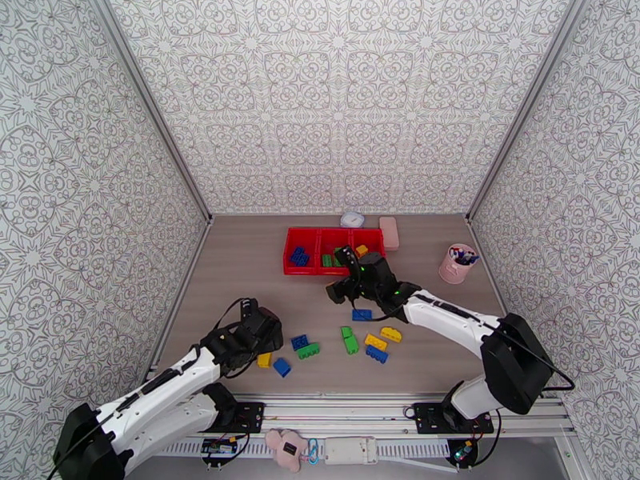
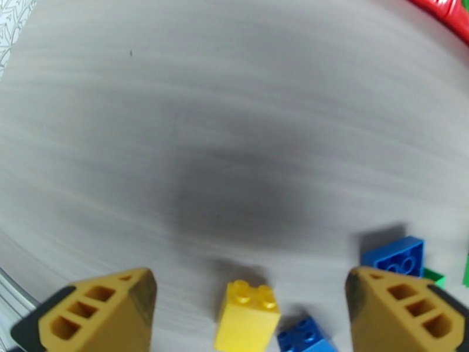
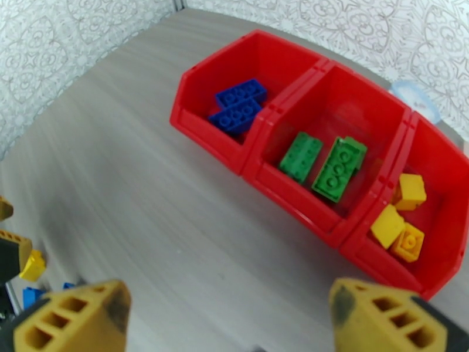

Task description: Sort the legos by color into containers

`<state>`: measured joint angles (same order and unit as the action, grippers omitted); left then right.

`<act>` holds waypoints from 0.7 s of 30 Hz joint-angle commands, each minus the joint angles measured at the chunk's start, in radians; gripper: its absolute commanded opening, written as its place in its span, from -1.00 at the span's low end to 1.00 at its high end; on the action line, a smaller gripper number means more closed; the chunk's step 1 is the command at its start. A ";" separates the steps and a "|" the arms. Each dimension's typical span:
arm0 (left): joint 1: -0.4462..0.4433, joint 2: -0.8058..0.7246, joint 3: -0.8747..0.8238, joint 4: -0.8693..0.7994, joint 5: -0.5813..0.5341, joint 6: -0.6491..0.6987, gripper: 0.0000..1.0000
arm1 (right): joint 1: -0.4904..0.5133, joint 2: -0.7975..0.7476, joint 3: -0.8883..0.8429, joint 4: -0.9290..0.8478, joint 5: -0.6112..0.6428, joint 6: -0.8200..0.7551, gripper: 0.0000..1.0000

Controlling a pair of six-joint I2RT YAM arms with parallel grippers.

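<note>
Three bins: joined side by side as one red tray with dividers, standing on a wood-grain table.
Left bin of the tray: two blue bricks lying close together.
Middle bin of the tray: three green bricks, two of them overlapping.
Right bin of the tray: three yellow bricks, bunched toward its near end.
Loose bricks: ten blue, green and yellow pieces scattered on the table on the near side of the tray, none touching it.
Right gripper: jaws spread wide with nothing between them; it hovers over bare table close to the near wall of the tray, facing the middle and right bins.
Left gripper: jaws spread wide; it is well apart from the tray, off its near-left corner.
Single yellow brick: upright on the table between the left gripper's fingers, with a clear gap on each side and touched by neither.
Small blue brick: just beside that yellow one, on its right.
Pink case: just beside the right end of the tray.
Pink cup: right of the tray, apart from it.
</note>
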<state>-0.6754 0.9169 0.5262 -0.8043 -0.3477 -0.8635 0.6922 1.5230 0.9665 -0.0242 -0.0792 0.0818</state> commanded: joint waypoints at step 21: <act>0.021 0.089 -0.045 -0.009 0.156 0.000 0.00 | 0.003 -0.085 -0.064 0.010 0.017 0.030 0.87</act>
<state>-0.6628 1.0027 0.4839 -0.8253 -0.2047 -0.8635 0.6922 1.4719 0.9192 -0.0227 -0.0784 0.0944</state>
